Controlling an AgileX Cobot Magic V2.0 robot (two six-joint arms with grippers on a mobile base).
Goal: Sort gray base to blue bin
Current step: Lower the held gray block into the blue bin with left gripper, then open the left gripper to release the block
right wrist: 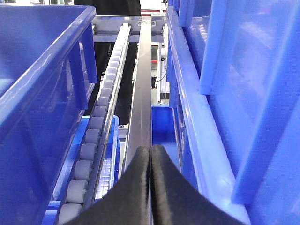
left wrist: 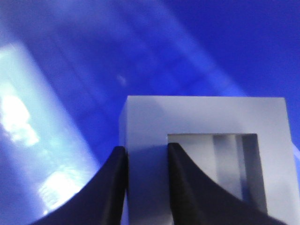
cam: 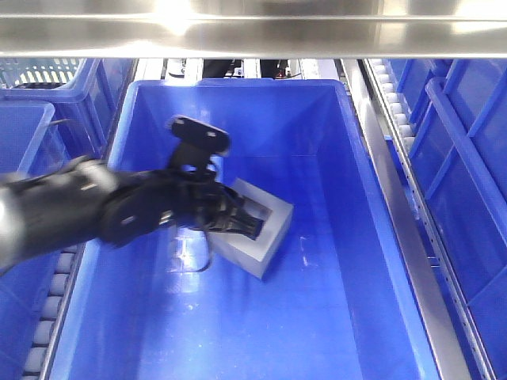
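The gray base (cam: pixel 252 255) is a light-gray block with a square recess, tilted inside the big blue bin (cam: pixel 333 158), low over its floor. My left gripper (cam: pixel 247 224) reaches in from the left and is shut on one wall of the block. In the left wrist view the gray base (left wrist: pixel 201 115) fills the lower right; one finger lies on its outer side and the other sits in the recess, so the left gripper (left wrist: pixel 146 149) pinches that wall. Behind it is the bin's blue floor (left wrist: pixel 211 47). My right gripper (right wrist: pixel 150 151) is shut on nothing, outside the bin, above a metal rail (right wrist: pixel 140 103).
More blue bins stand at the left (cam: pixel 32 142) and right (cam: pixel 467 182), and a pale lattice basket (cam: pixel 40 73) at the back left. Roller tracks (cam: pixel 59 277) and a metal rail (cam: pixel 396 206) flank the bin. A steel beam (cam: pixel 253 36) crosses overhead.
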